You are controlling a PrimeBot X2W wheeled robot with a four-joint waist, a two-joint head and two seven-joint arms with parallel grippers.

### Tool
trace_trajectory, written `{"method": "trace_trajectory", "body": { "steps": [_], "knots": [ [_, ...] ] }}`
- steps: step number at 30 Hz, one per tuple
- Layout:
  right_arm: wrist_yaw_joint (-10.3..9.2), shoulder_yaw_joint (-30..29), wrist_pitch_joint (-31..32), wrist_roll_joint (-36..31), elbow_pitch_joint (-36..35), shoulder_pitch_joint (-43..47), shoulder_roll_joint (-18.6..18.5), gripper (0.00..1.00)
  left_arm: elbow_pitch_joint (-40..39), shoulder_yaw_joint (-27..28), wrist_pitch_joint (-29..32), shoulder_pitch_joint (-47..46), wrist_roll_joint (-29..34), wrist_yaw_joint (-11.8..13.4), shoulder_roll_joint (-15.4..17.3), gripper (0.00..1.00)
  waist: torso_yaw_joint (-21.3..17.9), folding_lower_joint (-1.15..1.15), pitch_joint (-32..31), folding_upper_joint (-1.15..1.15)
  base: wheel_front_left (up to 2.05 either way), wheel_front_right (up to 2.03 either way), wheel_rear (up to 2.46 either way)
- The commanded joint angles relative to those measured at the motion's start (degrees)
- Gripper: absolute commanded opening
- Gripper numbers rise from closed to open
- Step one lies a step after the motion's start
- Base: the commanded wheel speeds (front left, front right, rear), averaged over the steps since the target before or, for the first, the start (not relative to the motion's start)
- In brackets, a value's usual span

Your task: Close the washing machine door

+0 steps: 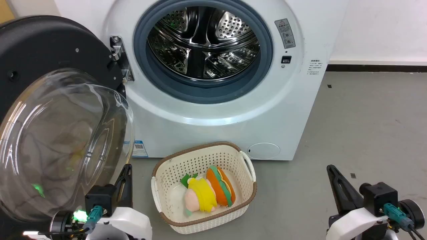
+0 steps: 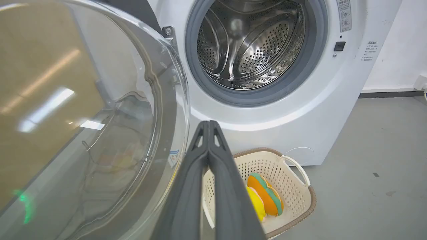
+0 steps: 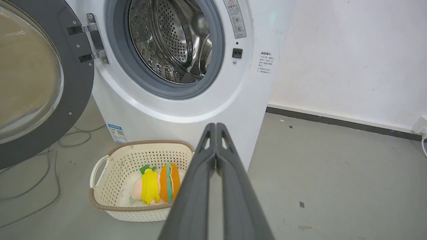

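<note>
The washing machine door (image 1: pixel 43 43), a black ring around a bulging clear glass bowl, hangs open at left of frame beside the white washing machine (image 1: pixel 213 116) with its perforated steel drum. The left end effector (image 2: pixel 208 125), seemingly just beside the glass, and the right end effector (image 3: pixel 216 126) are clenched, empty.

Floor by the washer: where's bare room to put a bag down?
Bare floor lies right of the washer, bordered by the skirting and the right tool. Crowded: the basket sits before the washer, the open door hangs left, and cables trail under it.
</note>
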Motion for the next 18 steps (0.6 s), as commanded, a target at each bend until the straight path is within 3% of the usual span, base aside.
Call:
{"method": "trace_trajectory", "body": {
  "steps": [1, 10, 11, 12, 13, 14, 18],
  "knots": [
    [0.05, -0.1, 0.0, -0.4, -0.2, -0.7, 0.2, 0.0, -0.2, 0.1, 0.0, -0.3, 0.2, -0.2, -0.1, 0.0, 0.0, 0.0, 0.0, 0.0, 0.0, 0.0, 0.0],
    [0.05, -0.1, 0.0, -0.4, -0.2, -0.7, 0.2, 0.0, -0.2, 0.1, 0.0, -0.3, 0.2, -0.2, -0.1, 0.0, 0.0, 0.0, 0.0, 0.0, 0.0, 0.0, 0.0],
    [0.0, 0.0, 0.0, 0.0, 0.0, 0.0, 0.0, 1.0, 0.0, 0.0, 0.0, 0.0, 0.0, 0.0, 0.0, 1.0, 0.0, 0.0, 0.0, 0.0, 0.0, 0.0, 0.0],
    [0.0, 0.0, 0.0, 0.1, 0.0, 0.0, 0.0, 0.0, 0.0, -0.1, 0.0, 0.0, 0.0, 0.0, 0.0, 0.0, 0.0, 0.0, 0.0, 0.0, 0.0, 0.0, 0.0],
    [0.0, 0.0, 0.0, 0.1, 0.1, 0.0, 0.0, 0.0, 0.1, -0.1, 0.0, 0.0, 0.0, 0.0, 0.0, 0.0, 0.0, 0.0, 0.0, 0.0, 0.0, 0.0, 0.0],
    [0.0, 0.1, 0.0, 0.1, 0.1, 0.0, 0.0, 1.0, 0.1, -0.1, 0.0, 0.0, 0.0, 0.0, 0.0, 1.0, 0.0, 0.0, 0.0, 0.0, 0.0, 0.0, 0.0],
    [0.0, 0.1, -0.4, 0.5, 0.1, 0.1, 0.0, 1.0, 0.3, -0.3, -0.4, 0.0, -0.2, 0.2, 0.0, 1.0, 0.0, 0.0, 0.0, 0.0, 0.0, 0.0, 0.0]
  ]
}}
